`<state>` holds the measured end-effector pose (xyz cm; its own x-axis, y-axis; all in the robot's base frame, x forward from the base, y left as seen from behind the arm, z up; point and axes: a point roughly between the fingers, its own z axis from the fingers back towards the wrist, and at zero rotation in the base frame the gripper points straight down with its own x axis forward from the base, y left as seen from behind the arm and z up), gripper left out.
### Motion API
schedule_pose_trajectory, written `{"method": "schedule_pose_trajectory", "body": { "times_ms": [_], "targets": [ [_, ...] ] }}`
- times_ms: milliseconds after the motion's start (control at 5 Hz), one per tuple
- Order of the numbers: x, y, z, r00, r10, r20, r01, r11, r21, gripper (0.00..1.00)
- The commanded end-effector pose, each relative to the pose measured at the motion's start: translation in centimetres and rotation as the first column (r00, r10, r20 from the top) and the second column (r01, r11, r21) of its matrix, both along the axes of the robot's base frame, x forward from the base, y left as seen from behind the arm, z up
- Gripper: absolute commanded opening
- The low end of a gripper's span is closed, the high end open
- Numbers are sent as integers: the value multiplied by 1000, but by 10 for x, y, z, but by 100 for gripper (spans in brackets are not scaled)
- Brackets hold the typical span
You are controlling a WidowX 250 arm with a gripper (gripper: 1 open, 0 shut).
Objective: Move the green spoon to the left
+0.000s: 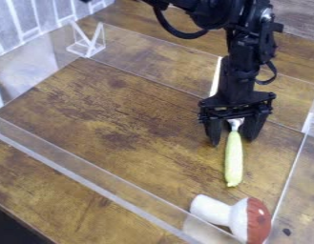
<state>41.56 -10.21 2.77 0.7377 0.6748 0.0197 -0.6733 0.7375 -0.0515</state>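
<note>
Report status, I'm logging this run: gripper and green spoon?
Black gripper open over spoon's metal end. Yellow-green-handled spoon flat on wooden table. Nothing blocking leftward.

The place looked to me like a robotics lab or a similar test setup, though my single view took in too little of the room to name it firmly. What told me most was the black robot arm [236, 57], with its exposed, jointed linkage and a dark cable [185, 31] looping beside it. Under it I had a brown wood-grain desk [108, 105], with clear, see-through strips [89, 178] running along it like low walls around a work area. A red-capped toy mushroom [233, 217] near one of those strips suited a place for handling trials.
</note>
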Motion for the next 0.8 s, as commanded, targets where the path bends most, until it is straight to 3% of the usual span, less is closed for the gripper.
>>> {"method": "schedule_pose_trajectory", "body": {
  "times_ms": [0,600],
  "targets": [
    [-4,-15,14,999,-24,31,24,1000,-6,100],
    [-16,-27,20,1000,-23,-6,24,1000,19,100]
  ]
}}
